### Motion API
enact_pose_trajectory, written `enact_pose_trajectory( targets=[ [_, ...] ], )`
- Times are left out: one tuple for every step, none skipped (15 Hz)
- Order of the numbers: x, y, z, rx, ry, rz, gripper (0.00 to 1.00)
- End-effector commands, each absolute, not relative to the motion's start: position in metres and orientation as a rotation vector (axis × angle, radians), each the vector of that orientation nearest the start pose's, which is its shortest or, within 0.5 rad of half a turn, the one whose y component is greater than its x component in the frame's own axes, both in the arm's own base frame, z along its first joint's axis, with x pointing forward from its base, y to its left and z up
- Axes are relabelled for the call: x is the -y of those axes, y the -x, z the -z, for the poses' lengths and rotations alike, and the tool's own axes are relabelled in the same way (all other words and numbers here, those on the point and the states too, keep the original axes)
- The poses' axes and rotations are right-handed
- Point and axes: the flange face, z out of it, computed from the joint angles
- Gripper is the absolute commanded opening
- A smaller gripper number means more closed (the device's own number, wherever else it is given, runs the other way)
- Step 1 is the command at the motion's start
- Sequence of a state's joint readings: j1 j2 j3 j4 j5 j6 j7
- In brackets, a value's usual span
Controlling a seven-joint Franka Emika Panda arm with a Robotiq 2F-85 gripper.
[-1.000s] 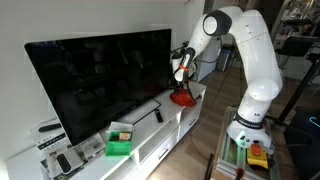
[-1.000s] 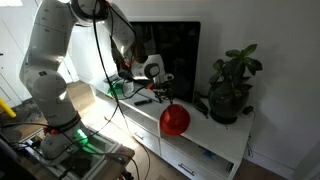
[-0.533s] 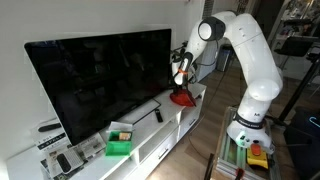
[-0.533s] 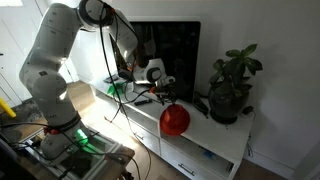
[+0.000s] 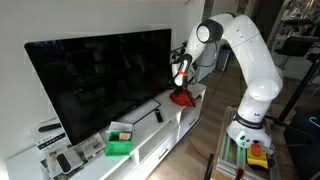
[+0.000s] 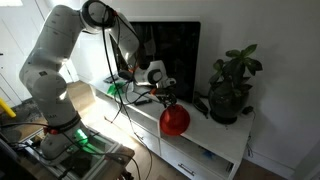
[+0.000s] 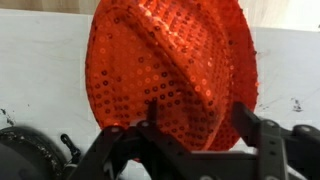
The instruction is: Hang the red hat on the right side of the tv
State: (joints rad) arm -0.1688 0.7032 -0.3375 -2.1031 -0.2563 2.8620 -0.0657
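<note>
The red hat [image 5: 182, 97] is a sequined cap that lies below my gripper [image 5: 181, 80] just beyond the right end of the tv [image 5: 100, 85], on the white cabinet top. In an exterior view the hat [image 6: 175, 121] lies below the gripper [image 6: 165, 94] in front of the tv [image 6: 178, 50]. In the wrist view the hat [image 7: 170, 70] fills the middle of the frame and sits between the two fingers of my gripper [image 7: 198, 128], which are still closing.
A long white cabinet [image 5: 165, 128] carries the tv. A green box [image 5: 120, 146] lies on it towards the other end, with small dark items nearby. A potted plant [image 6: 231, 85] stands on the cabinet end next to the hat.
The upper arm has shifted slightly. The gripper and the hat stay in almost the same place.
</note>
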Motion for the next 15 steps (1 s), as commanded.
enact_pose_trajectory(
  targets=[
    [0.279,-0.504,-0.097,-0.251,3.438,-0.040,0.46],
    [0.280,-0.504,-0.097,-0.255,3.440,-0.042,0.39],
    [0.282,-0.504,-0.098,-0.270,3.445,-0.037,0.32],
    [0.283,-0.504,-0.098,-0.280,3.442,-0.034,0.26],
    [0.284,-0.503,-0.098,-0.287,3.440,-0.037,0.17],
    [0.286,-0.502,-0.102,-0.300,3.459,-0.034,0.11],
    [0.286,-0.501,-0.105,-0.310,3.447,-0.027,0.05],
    [0.289,-0.499,-0.108,-0.321,3.456,-0.024,0.01],
    [0.294,-0.497,-0.108,-0.338,3.454,-0.027,0.00],
    [0.298,-0.494,-0.110,-0.356,3.451,-0.028,0.00],
    [0.302,-0.491,-0.113,-0.368,3.450,-0.029,0.00],
    [0.308,-0.485,-0.120,-0.396,3.463,-0.041,0.01],
    [0.313,-0.480,-0.127,-0.423,3.461,-0.035,0.01],
    [0.320,-0.474,-0.136,-0.450,3.468,-0.027,0.01],
    [0.326,-0.467,-0.146,-0.469,3.469,-0.013,0.01]
  ],
)
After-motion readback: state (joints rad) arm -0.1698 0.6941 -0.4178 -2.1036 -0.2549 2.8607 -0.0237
